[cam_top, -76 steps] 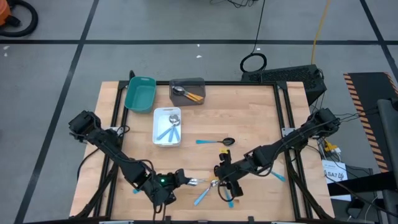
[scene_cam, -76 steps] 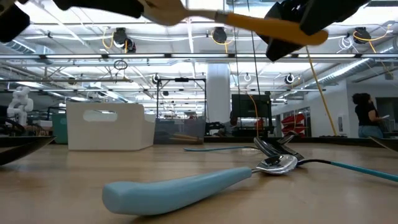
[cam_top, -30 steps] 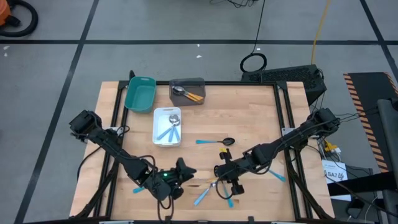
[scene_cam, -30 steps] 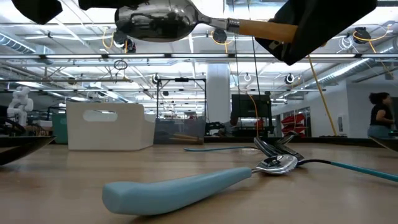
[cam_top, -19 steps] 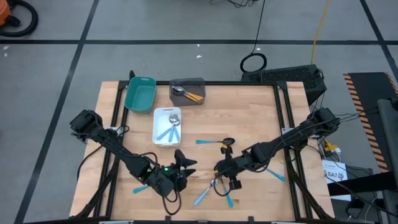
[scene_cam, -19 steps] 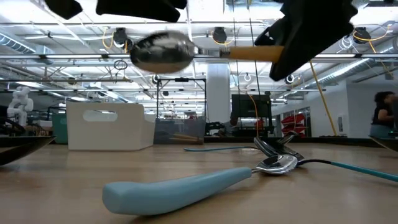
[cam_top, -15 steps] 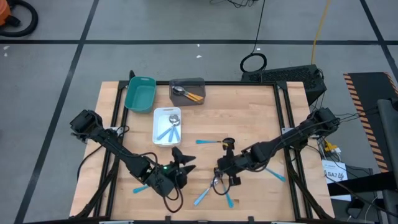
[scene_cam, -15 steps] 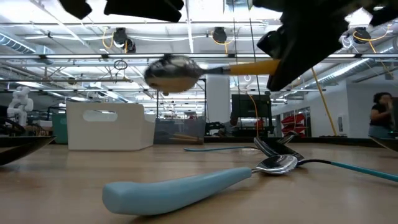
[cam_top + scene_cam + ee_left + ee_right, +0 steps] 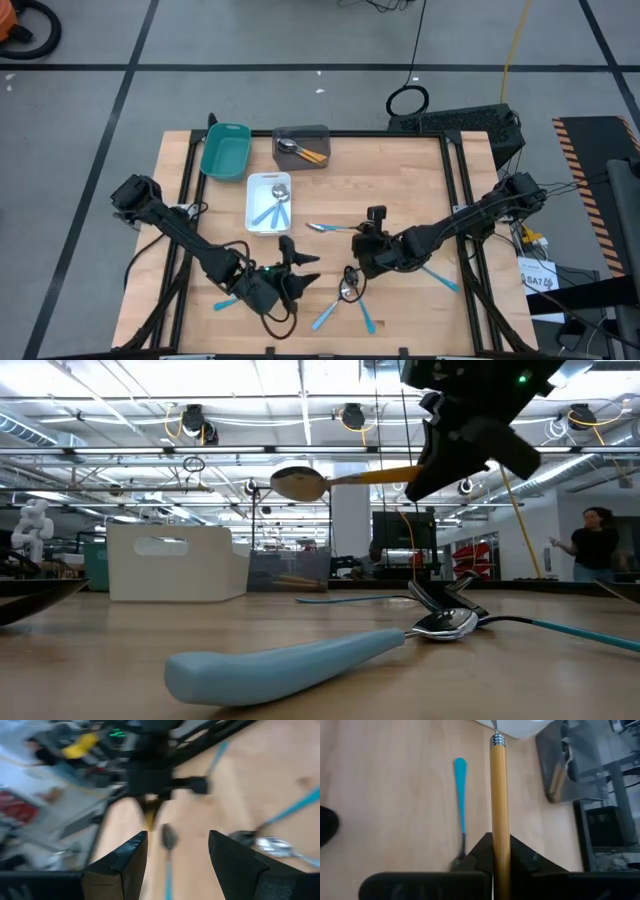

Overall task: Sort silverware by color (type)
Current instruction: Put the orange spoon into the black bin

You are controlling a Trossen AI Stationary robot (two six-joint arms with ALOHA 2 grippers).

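My right gripper (image 9: 360, 240) hangs over the table's middle, shut on an orange-handled spoon (image 9: 300, 483) with a silver bowl. The same orange handle (image 9: 498, 795) shows in the right wrist view. My left gripper (image 9: 300, 256) stands open to its left, nearer the front edge, with nothing between its fingers (image 9: 120, 867). Several blue-handled spoons lie flat on the wood: one (image 9: 460, 790) below the held spoon and a small pile (image 9: 345, 290) by the near edge. The white tray (image 9: 269, 203) holds blue spoons. The grey tray (image 9: 302, 146) holds orange ones. My right gripper pinches the spoon's orange handle near its free end (image 9: 498, 832) between its two fingers. The handle runs straight out ahead of the fingers, along the line they point. The spoon hangs about level, its bowl (image 9: 298, 483) leading, clear of the table.
An empty teal tray (image 9: 225, 150) stands at the far left beside the grey one. Loose blue-handled spoons lie near the front edge (image 9: 325, 318), at the front left (image 9: 225, 302) and to the right (image 9: 440, 278). A person (image 9: 596, 545) stands in the room beyond.
My right gripper has carried the orange-handled spoon away from the near edge toward the table's middle and has turned, but the spoon still points left. The spoon stays level and clear of the table. My left gripper has rolled and risen a little.
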